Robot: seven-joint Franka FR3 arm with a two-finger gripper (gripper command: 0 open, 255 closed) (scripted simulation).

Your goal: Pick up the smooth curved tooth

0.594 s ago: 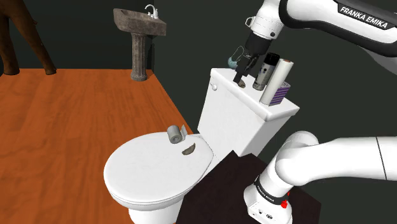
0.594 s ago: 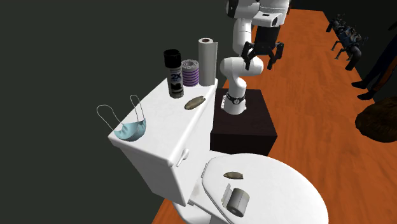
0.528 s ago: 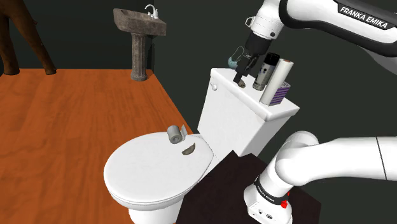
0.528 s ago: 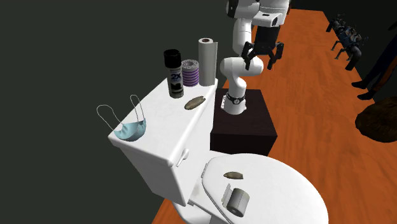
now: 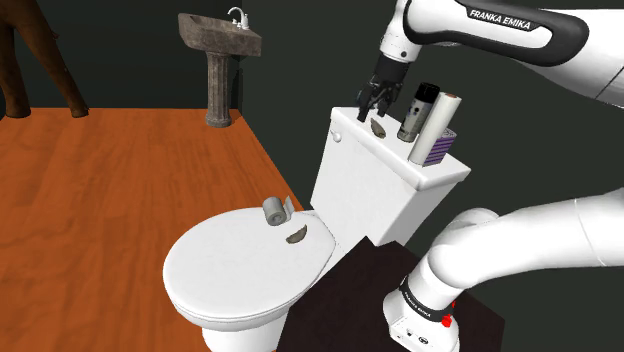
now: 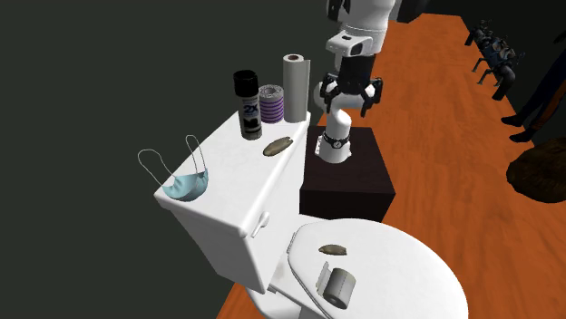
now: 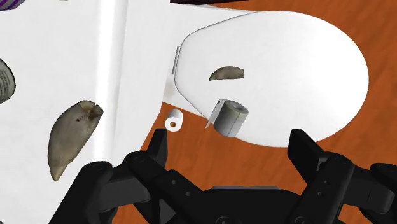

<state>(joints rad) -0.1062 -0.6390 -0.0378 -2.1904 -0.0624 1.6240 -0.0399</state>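
A slim, curved brown tooth (image 5: 296, 237) (image 6: 331, 247) (image 7: 227, 73) lies on the closed white toilet lid (image 5: 240, 270), beside a small grey paper roll (image 5: 273, 208) (image 7: 229, 117). A bigger, blunter brownish tooth (image 6: 278, 145) (image 7: 72, 135) (image 5: 378, 131) rests on the tank lid (image 6: 236, 172). My black gripper (image 5: 368, 103) (image 6: 349, 91) (image 7: 229, 143) hangs open and empty high in front of the tank, out over the toilet's side. In the wrist view the bigger tooth is off to the side of one finger, and the curved tooth is ahead between the fingers, far below.
On the tank lid stand a black spray can (image 6: 247, 106), a purple-banded roll (image 6: 272, 103) and a tall white paper roll (image 6: 294, 86); a blue face mask (image 6: 186, 184) lies at the other end. A stone pedestal sink (image 5: 218, 60) stands by the far wall. My dark stand (image 6: 349, 177) is beside the toilet.
The arm has swung and the hand has shifted in front of the tank, towards the second exterior view's left and lower. The fingers remain open. No object has moved.
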